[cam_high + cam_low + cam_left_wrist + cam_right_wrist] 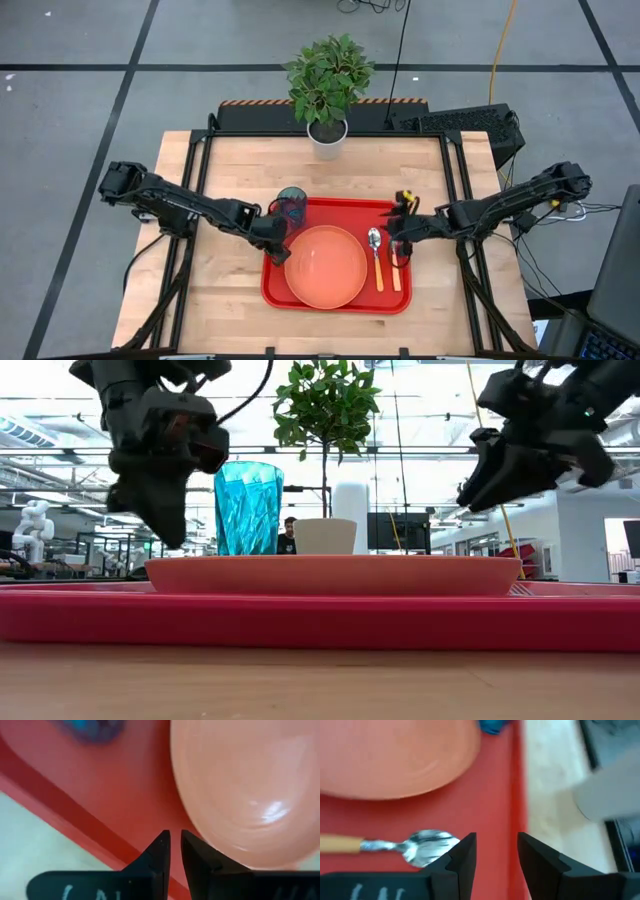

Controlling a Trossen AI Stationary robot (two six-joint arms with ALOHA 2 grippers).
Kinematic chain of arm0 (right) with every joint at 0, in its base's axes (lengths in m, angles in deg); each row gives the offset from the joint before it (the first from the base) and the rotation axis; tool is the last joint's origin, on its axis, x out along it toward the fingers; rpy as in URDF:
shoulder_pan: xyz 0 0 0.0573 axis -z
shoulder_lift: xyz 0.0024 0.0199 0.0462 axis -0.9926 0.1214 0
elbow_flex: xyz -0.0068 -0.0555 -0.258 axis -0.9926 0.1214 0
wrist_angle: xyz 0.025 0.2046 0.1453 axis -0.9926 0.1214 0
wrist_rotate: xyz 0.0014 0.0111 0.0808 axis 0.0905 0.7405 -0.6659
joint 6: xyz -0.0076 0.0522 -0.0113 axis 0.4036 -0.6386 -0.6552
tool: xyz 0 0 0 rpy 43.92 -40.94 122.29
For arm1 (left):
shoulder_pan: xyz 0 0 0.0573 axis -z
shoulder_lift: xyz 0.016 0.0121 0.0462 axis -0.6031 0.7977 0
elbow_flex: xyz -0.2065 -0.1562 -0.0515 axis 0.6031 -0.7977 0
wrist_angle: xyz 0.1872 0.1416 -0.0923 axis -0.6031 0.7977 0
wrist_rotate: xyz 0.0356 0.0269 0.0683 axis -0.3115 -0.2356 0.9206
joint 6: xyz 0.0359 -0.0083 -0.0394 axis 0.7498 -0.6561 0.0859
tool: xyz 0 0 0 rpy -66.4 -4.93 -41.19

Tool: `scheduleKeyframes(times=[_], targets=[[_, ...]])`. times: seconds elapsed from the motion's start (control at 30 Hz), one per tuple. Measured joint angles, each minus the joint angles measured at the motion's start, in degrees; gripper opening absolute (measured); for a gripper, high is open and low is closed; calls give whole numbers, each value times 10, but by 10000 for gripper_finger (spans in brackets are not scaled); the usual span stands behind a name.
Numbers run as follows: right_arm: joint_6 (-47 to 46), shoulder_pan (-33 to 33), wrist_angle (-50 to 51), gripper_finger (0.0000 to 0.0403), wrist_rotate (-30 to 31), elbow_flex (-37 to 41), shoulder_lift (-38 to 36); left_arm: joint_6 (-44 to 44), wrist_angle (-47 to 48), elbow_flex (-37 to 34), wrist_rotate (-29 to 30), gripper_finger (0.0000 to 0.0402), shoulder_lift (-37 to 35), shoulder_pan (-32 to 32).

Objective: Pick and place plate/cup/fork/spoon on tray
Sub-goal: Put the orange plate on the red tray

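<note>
Plate [325, 266], cup [291, 205], spoon [375, 243] on tray [272, 290].

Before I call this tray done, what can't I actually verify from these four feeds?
- Fork: in the high view, its tines under the right gripper; the low view shows only its tines at the plate's right edge.
- Spoon: handle cut off by the right wrist view's edge.
- Cup: base hidden by the plate in the low view; blurred and cut off in both wrist views.

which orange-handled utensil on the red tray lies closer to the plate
The orange-handled spoon with the silver oval bowl; the orange-handled fork lies beyond it, toward the red plastic tray's right rim.
</note>
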Motion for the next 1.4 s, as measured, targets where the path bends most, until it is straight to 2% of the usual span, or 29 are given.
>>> scheduleKeyframes(times=[0.17, 0.27, 0.4, 0.57, 0.67, 0.77, 0.93, 1.17, 1.4], targets=[[-63, 25, 3, 134, 22, 0, -48, 122, 7, 0, 79, 47, -2, 13], [-102, 44, 21, 134, 22, -11, -66, 167, 21, 0, 91, 47, -2, 20], [-220, 63, 127, 134, 16, -48, -69, 190, 72, 0, 93, 47, -2, 28], [-408, 71, 260, 133, -44, -84, -55, 219, 162, 0, 108, 47, -2, 31], [-497, 71, 272, 128, -113, -85, -41, 246, 199, 0, 142, 47, -9, 31], [-574, 71, 268, 120, -172, -86, -19, 277, 198, 0, 188, 47, -27, 29], [-685, 60, 251, 107, -232, -85, 27, 338, 150, 0, 279, 46, -83, 28], [-805, 13, 159, 102, -251, -86, 84, 464, 12, 0, 403, 47, -187, 25], [-904, -50, 77, 102, -250, -86, 135, 611, -145, 0, 416, 46, -273, 23]])
